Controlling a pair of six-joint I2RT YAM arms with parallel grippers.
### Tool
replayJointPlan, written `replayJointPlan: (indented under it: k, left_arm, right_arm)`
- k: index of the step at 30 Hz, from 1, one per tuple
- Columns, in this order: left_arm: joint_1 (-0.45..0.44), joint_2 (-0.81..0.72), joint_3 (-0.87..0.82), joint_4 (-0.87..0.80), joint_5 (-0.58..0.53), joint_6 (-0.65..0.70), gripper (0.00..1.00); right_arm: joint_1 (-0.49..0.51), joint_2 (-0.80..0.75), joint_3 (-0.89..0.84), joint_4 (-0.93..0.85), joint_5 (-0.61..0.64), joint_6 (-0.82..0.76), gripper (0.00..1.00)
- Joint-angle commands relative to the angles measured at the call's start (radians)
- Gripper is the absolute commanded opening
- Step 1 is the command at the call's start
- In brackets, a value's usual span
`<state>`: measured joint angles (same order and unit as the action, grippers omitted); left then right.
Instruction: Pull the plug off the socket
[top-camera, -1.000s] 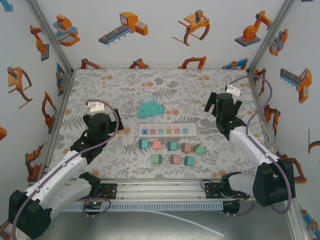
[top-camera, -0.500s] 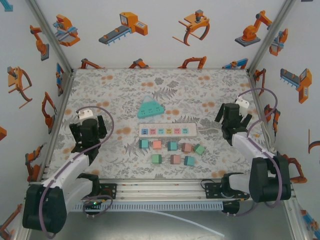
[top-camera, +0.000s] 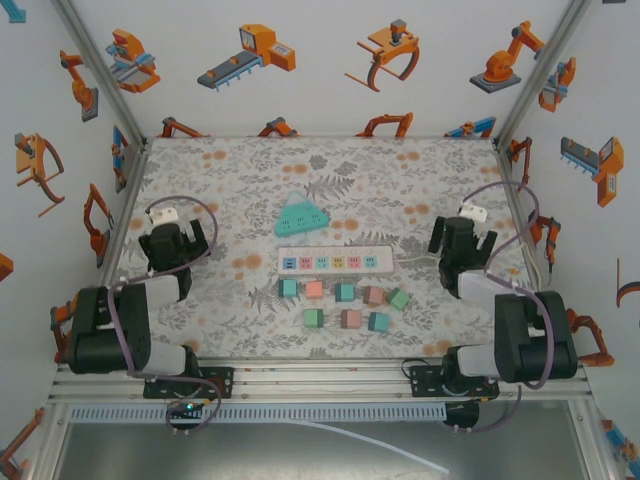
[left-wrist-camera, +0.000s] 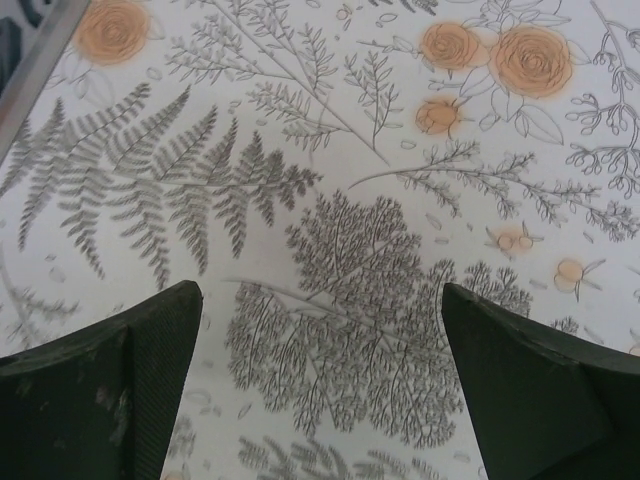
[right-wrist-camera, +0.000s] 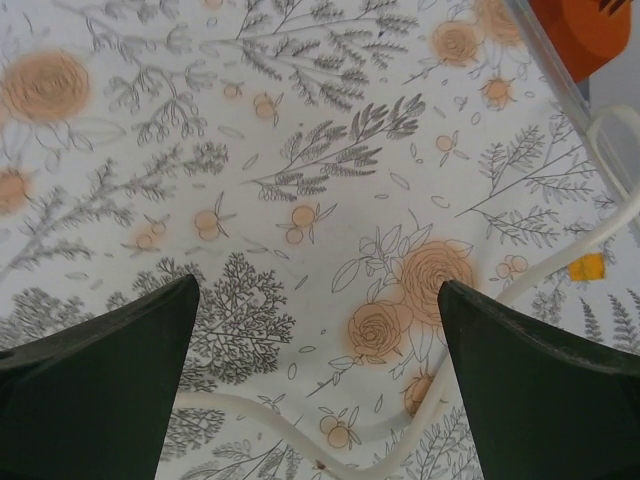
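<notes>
Nearest to the arm bases, eight small coloured blocks (top-camera: 350, 319) lie loose in two rows on the flowered table (top-camera: 250, 180), just at 6 o'clock of the white power strip (top-camera: 335, 262). I judge that they are the plugs. Whether one of them sits in the strip's coloured sockets is too small to tell.

The left gripper (top-camera: 172, 248) hangs well apart at 9 o'clock of the strip and the right gripper (top-camera: 460, 243) at 3 o'clock. In each wrist view the fingers are spread wide, with only tablecloth and, in the right view, a white cable between them. The white cable (right-wrist-camera: 230, 401) runs on the table under the right gripper. Farther, at 12 o'clock of the strip, lies a teal triangular socket block (top-camera: 303, 215).

Three things could go wrong, in my judgement:
- The strip looks light, so pulling a plug with one gripper could lift the whole strip.
- The right fingers could catch the cable and drag the strip.
- A gripper could knock the loose blocks or grasp one by mistake.
</notes>
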<state>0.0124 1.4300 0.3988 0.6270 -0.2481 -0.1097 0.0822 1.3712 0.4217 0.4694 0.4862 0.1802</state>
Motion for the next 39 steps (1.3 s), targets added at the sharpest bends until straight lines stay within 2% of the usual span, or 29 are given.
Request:
replayJointPlan:
  k: [1,2,3,5,6,9,11,12,14,35,39]
  left_arm:
    - [0.005,0.034,0.064,0.036,0.161,0.011,0.97]
    - [0.007,0.048,0.064,0.055,0.192,0.022,0.97]
    - [0.005,0.06,0.074,0.04,0.226,0.035,0.97]
    - [-0.001,0.084,0.068,0.082,0.237,0.051,0.97]
    - [-0.003,0.078,0.062,0.074,0.239,0.052,0.97]
    - [-0.005,0.123,-0.003,0.251,0.258,0.062,0.97]
    - [-0.006,0.102,0.011,0.181,0.252,0.06,0.97]
    - [-0.007,0.113,0.009,0.206,0.249,0.062,0.97]
    - [-0.01,0.108,0.012,0.197,0.242,0.063,0.97]
    - [-0.02,0.109,0.012,0.197,0.221,0.069,0.97]
    - [-0.02,0.109,0.011,0.197,0.221,0.069,0.97]
  right_arm:
    - [-0.009,0.109,-0.049,0.387,-0.099,-0.129,0.93]
    - [-0.009,0.127,-0.041,0.405,-0.109,-0.142,0.92]
    - [-0.028,0.106,-0.026,0.334,-0.142,-0.111,0.92]
    - [-0.066,0.149,-0.042,0.383,-0.247,-0.096,0.92]
    - [-0.074,0.192,-0.07,0.504,-0.278,-0.117,0.94]
    - [-0.078,0.172,-0.062,0.455,-0.314,-0.118,0.95]
    - [-0.078,0.176,-0.057,0.449,-0.285,-0.108,0.95]
    - [-0.078,0.171,-0.06,0.444,-0.256,-0.099,0.99]
    - [-0.078,0.171,-0.063,0.449,-0.225,-0.086,0.99]
    - [-0.078,0.174,-0.059,0.449,-0.228,-0.087,0.99]
    - [-0.091,0.173,-0.044,0.422,-0.303,-0.09,0.99]
